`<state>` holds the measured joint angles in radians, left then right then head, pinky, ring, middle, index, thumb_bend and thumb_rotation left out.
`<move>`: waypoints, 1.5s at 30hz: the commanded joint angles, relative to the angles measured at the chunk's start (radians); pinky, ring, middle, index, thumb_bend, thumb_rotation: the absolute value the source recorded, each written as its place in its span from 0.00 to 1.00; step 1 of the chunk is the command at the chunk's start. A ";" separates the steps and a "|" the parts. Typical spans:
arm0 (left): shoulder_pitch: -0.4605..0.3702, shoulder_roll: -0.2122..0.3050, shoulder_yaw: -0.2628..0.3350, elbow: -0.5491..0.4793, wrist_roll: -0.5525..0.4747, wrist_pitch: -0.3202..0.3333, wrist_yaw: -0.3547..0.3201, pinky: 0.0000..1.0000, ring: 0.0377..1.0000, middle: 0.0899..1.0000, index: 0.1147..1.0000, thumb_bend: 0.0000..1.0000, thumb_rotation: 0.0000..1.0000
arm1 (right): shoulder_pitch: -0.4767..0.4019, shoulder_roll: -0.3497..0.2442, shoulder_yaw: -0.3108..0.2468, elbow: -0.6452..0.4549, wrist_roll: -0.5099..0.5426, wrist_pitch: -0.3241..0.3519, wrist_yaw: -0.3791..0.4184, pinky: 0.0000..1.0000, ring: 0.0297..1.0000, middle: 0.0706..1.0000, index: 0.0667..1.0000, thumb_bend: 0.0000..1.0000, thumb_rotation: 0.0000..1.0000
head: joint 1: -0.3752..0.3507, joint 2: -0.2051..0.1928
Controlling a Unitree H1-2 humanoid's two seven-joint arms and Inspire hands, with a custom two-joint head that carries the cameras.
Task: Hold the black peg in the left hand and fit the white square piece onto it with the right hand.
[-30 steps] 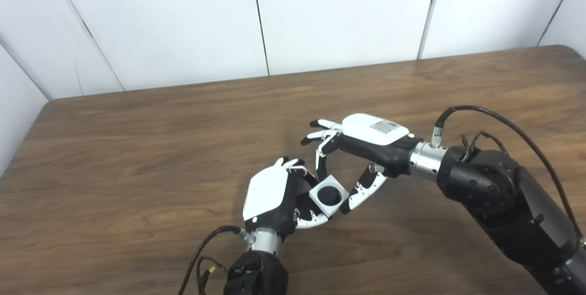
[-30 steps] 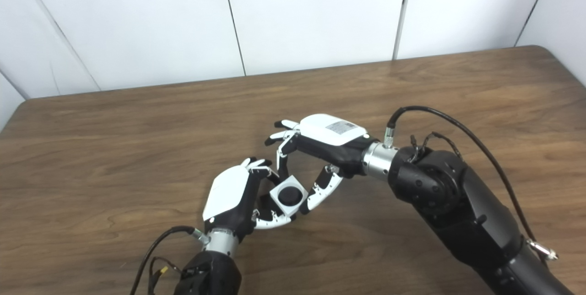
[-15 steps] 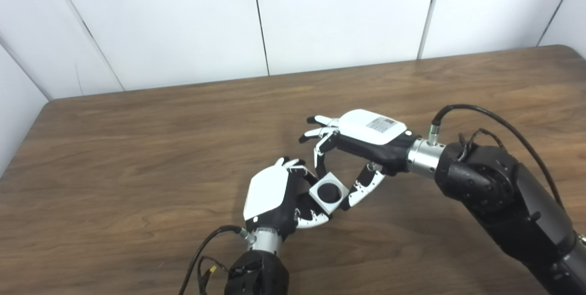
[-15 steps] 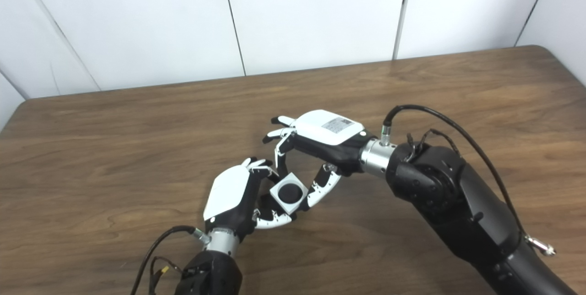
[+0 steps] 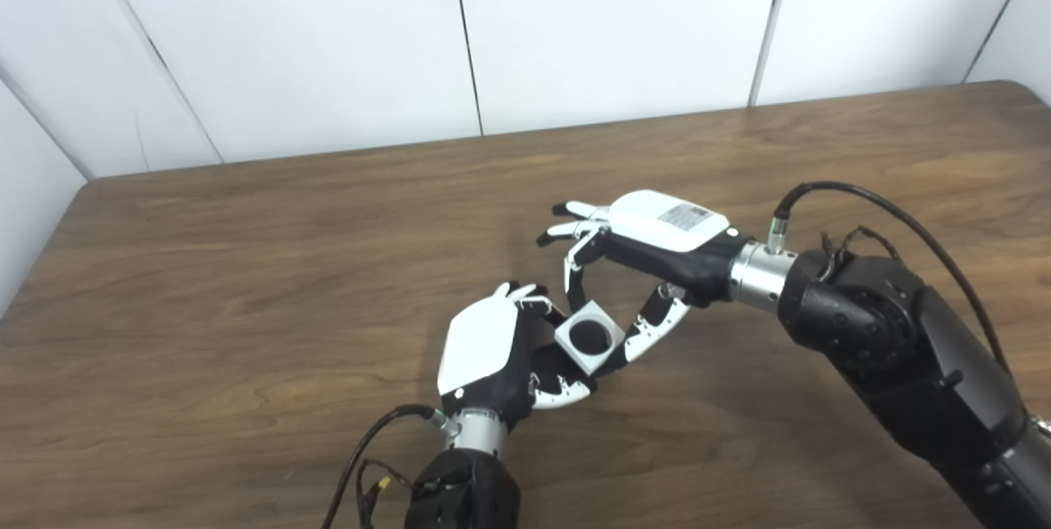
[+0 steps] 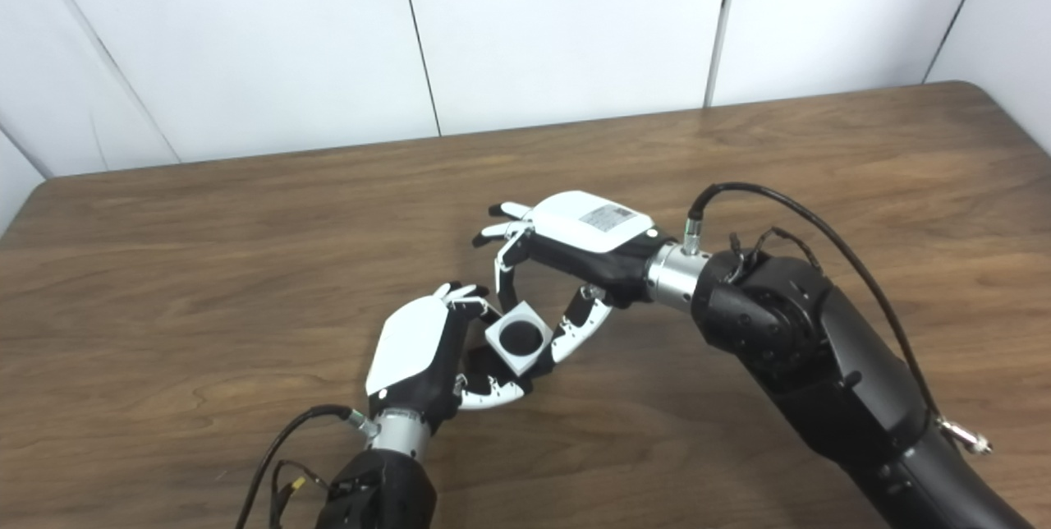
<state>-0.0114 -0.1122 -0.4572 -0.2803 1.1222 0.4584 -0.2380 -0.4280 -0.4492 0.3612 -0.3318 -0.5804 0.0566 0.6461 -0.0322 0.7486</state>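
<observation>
The white square piece (image 5: 588, 362) hangs just above my left hand (image 5: 486, 346), tilted, its round hole facing up and dark inside. My right hand (image 5: 653, 243) comes in from the right and is shut on it, one finger on the far edge and the thumb (image 5: 649, 330) on the near right edge. My left hand lies about level with its fingers curled under and around the piece. The black peg sits inside that grip and is almost wholly hidden. I cannot tell how deep it reaches into the hole.
The wooden table (image 5: 246, 266) spreads out on all sides of both hands. White wall panels (image 5: 608, 28) stand behind its far edge. A black cable (image 5: 361, 455) loops off the left wrist near the front edge.
My right hand has moved slightly away, carrying the white square piece along over the left hand. The left hand has stayed put.
</observation>
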 commanded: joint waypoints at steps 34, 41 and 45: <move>0.004 -0.025 -0.009 0.018 -0.027 0.009 -0.026 0.86 0.96 0.87 0.42 0.50 0.07 | -0.024 0.014 0.036 0.016 -0.090 -0.075 -0.027 0.90 0.99 0.88 0.45 0.53 0.14 | 0.001 0.017; 0.001 -0.025 -0.015 0.021 -0.021 0.008 -0.021 0.85 0.96 0.86 0.42 0.50 0.07 | -0.027 0.013 0.035 0.006 -0.098 -0.040 0.007 0.90 1.00 0.90 0.46 0.52 0.15 | 0.002 0.021; 0.000 -0.030 -0.011 0.023 -0.004 0.009 -0.035 0.85 0.96 0.87 0.42 0.50 0.07 | -0.027 0.012 0.033 0.008 -0.098 -0.031 0.015 0.88 0.98 0.89 0.61 0.88 0.23 | 0.005 0.019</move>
<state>-0.0139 -0.1132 -0.4594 -0.2800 1.1128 0.4584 -0.2433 -0.4228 -0.4342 0.4052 -0.2982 -0.6837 0.0219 0.6616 -0.0261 0.7670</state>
